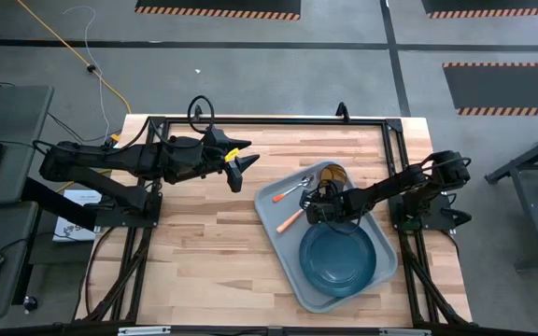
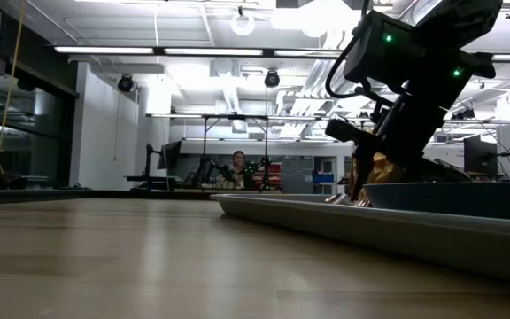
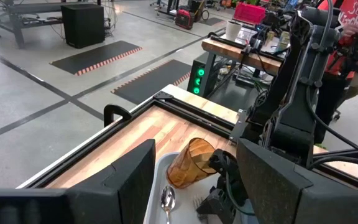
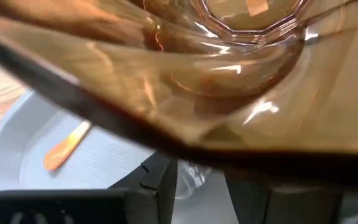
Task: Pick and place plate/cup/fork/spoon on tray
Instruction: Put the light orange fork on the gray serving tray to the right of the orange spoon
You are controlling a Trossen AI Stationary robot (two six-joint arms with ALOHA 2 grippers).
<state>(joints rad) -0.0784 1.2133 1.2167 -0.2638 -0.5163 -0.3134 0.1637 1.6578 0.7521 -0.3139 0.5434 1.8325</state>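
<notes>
The pale grey-blue tray [image 1: 278, 203] lies on the table's right half. The dark blue plate [image 1: 339, 257] sits in its near part. The orange-handled fork [image 1: 290, 220] and the spoon [image 1: 294, 190] lie in its far left part. My right gripper [image 1: 323, 203] is over the tray's middle, part open by the amber cup [image 1: 334, 175], which is tipped over. The cup also shows in the left wrist view [image 3: 188, 163]. My left gripper [image 1: 241, 168] is open and empty above the bare table, left of the tray. My right gripper holds nothing; the cup leans by it, the mouth end toward the gripper. The fingers [image 4: 166, 180] come from the table's right side, slanting down. The cup is tilted, its base pointing to the far edge. Whether the cup touches the tray I cannot tell.
A black frame [image 1: 250, 121] runs along the table's far and side edges. Bare wood [image 1: 194, 252] lies left of the tray. A person [image 2: 237, 164] sits far off in the room behind the table.
</notes>
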